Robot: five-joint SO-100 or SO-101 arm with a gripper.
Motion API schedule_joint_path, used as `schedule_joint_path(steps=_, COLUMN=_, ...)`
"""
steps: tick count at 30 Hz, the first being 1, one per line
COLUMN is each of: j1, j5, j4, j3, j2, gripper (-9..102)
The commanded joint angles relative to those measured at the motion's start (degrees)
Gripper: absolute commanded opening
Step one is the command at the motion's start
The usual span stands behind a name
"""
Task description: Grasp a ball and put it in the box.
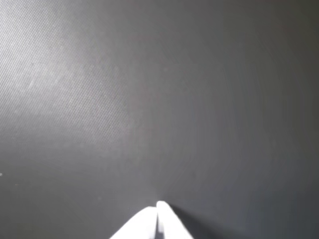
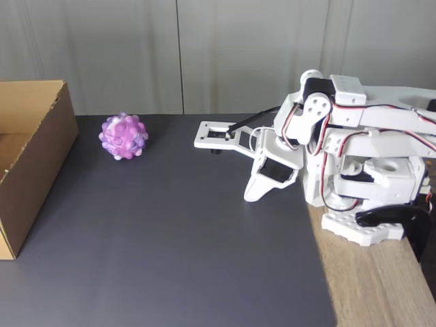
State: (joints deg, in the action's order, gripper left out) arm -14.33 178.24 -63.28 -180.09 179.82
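With its empty jaws closed tip to tip, the gripper (image 2: 255, 193) rested folded on the dark mat (image 2: 204, 259), well apart from the knobbly ball (image 2: 123, 136) near the cardboard box (image 2: 30, 160); a nudge might roll it away.

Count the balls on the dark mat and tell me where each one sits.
1. The ball sits on the dark mat near its far edge in the fixed view, just right of the box and apart from it. The box's inside is partly hidden, so more could lie there.
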Motion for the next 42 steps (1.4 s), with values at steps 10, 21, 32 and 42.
schedule_joint_path(steps=10, j1=0.4, j5=-0.1, j4=-1.1, j3=-0.3, j2=-0.4, gripper=1)
schedule_joint_path(steps=21, j1=0.4, j5=-0.1, j4=-1.1, j3=-0.3, j2=-0.4, gripper=1)
schedule_joint_path(steps=32, j1=0.4, j5=-0.1, j4=-1.1, j3=-0.3, j2=-0.4, gripper=1)
schedule_joint_path(steps=42, j1=-1.7, j5=-0.1, j4=-0.8, j3=-0.3, j2=-0.4, gripper=0)
